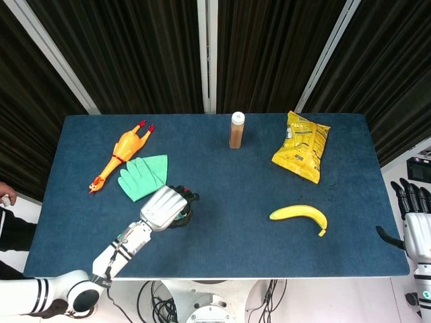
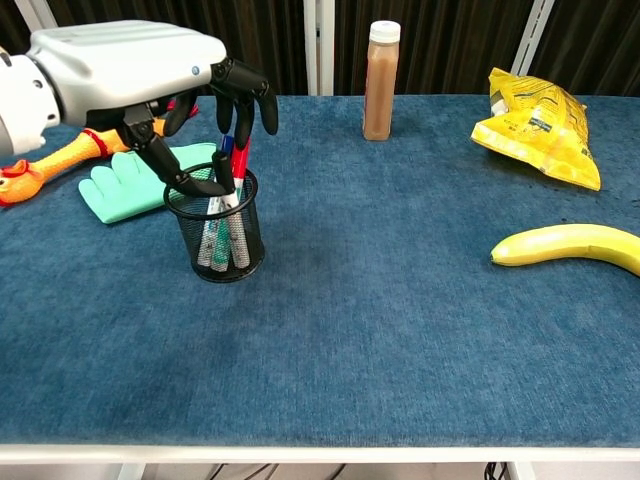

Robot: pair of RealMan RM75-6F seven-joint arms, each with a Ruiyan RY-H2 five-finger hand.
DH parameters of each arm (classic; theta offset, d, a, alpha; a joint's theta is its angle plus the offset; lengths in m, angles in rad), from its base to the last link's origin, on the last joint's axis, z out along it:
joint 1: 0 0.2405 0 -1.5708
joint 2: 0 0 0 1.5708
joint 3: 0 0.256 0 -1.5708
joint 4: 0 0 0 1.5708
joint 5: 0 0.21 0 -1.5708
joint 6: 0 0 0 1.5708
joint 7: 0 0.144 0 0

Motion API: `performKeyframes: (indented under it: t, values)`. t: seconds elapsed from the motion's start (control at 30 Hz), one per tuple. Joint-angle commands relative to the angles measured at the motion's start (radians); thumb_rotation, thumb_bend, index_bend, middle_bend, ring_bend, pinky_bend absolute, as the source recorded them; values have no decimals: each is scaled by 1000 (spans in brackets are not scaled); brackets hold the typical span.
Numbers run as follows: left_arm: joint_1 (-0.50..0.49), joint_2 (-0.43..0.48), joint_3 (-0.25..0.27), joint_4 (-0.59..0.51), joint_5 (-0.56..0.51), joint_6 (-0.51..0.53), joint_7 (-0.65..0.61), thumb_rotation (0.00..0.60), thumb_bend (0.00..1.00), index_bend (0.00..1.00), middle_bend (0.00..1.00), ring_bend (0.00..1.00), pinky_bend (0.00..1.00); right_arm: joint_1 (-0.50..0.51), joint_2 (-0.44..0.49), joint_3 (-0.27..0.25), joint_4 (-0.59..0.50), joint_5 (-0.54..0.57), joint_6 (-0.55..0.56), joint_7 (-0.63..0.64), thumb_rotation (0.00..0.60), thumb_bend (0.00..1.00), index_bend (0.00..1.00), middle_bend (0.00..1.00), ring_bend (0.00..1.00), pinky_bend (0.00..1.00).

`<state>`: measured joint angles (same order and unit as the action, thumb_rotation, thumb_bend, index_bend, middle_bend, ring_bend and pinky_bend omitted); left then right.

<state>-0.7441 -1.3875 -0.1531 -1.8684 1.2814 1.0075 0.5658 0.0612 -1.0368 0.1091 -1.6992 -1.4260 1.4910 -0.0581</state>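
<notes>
Left hand [image 2: 150, 75] hovered over pen cup [image 2: 215, 225], fingers [image 2: 245, 95] spread around pens [image 2: 232, 165] (light, slick); pinch upper barrels.

upright black mesh pen cup [image 2: 217, 236], markers [image 2: 232, 170] inside

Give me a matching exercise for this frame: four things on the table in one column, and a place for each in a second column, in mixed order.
Things:
1. mesh pen cup
2. banana
3. brown bottle
4. green glove

Places:
A. beside the rubber chicken, on the table's left side
B. upright near the back edge, about the middle
C. directly under the left hand, markers standing in it
D. lying on the right side, in front of the yellow snack bag

Pairs: 1-C, 2-D, 3-B, 4-A
</notes>
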Motion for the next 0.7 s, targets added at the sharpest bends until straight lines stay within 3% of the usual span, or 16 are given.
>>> performKeyframes:
  t: [0.03,0.37,0.7]
  values:
    - [-5,-12,0,13,12,8,-6,600,206,322,414,395,637,0,3,0,-3,0,-1,0,600,122,0,0,0,0]
    - [-5,-38,21,49,27,17,-49,600,211,341,432,403,636,3,23,-5,-32,-8,-7,-10,600,121,0,0,0,0]
    - [-12,-33,26,44,21,18,-40,600,241,373,508,484,681,2,23,-9,-40,-6,-10,-20,600,122,0,0,0,0]
